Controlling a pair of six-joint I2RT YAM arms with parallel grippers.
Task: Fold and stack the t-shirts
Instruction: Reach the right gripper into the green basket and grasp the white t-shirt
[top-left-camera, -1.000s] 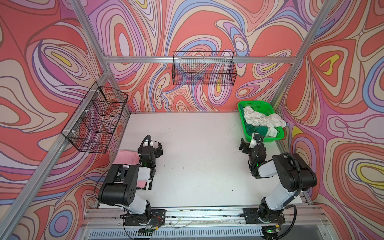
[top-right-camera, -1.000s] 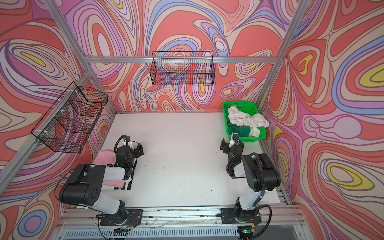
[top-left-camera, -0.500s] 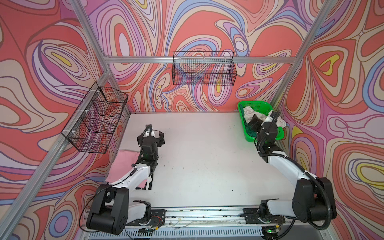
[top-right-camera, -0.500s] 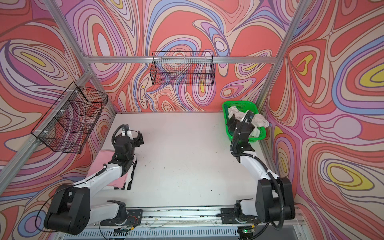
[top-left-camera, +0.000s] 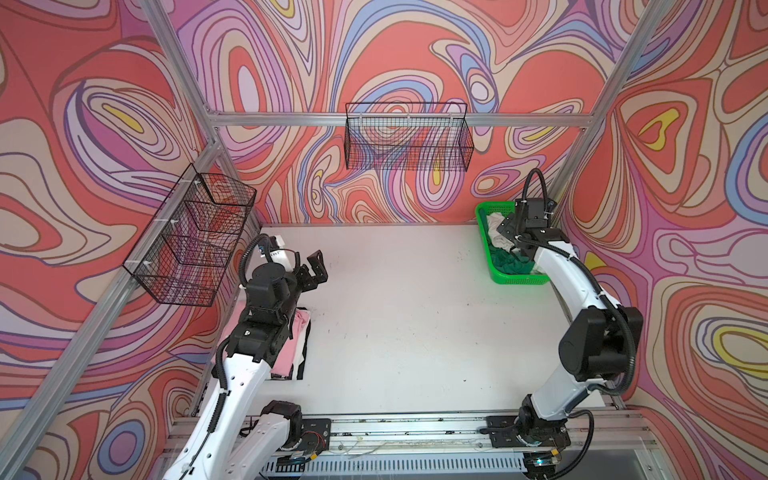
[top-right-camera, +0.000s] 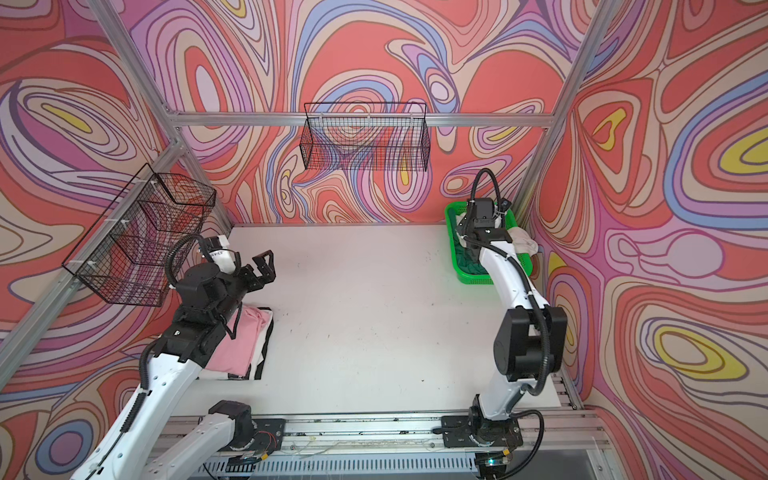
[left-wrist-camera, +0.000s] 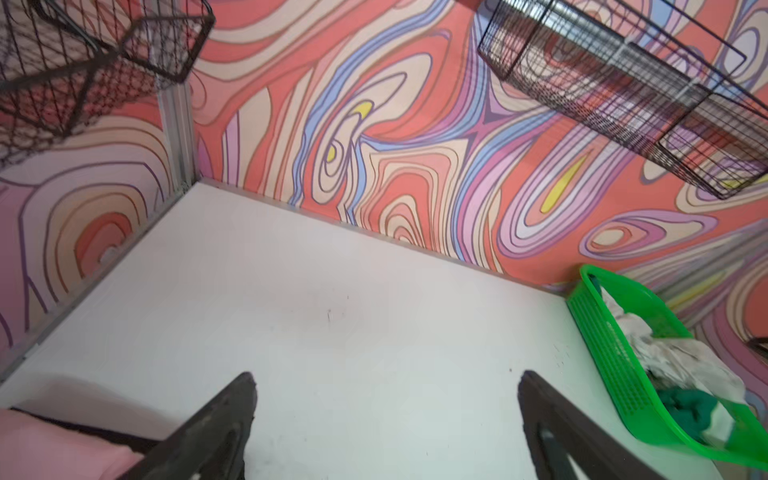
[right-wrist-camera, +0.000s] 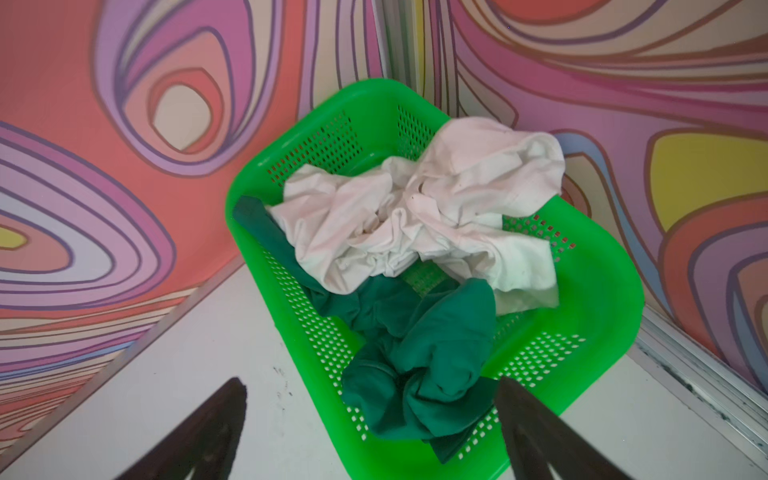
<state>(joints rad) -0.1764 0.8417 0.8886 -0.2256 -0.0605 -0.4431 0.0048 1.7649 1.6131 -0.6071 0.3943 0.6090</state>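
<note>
A crumpled white t-shirt (right-wrist-camera: 415, 216) and a dark green t-shirt (right-wrist-camera: 415, 353) lie in the bright green basket (right-wrist-camera: 602, 316) at the back right corner. My right gripper (right-wrist-camera: 370, 382) hangs open just above the basket's near end, over the green t-shirt, holding nothing; in a top view it (top-left-camera: 513, 235) is over the basket (top-left-camera: 519, 279). A folded pink t-shirt (top-left-camera: 286, 353) lies on white and black cloth by the left wall, partly under my left arm. My left gripper (top-left-camera: 313, 266) is open and empty, raised over bare table beyond the pink t-shirt (left-wrist-camera: 41, 444).
Black wire baskets hang on the back wall (top-left-camera: 409, 141) and the left wall (top-left-camera: 191, 241), the latter close above my left arm. The white table (top-left-camera: 415, 324) lies between the arms. Aluminium frame posts stand in the corners.
Both arms have unfolded and reached out. The right gripper went from the table in front of the basket to above the basket. The left gripper lifted away beyond the pink t-shirt.
</note>
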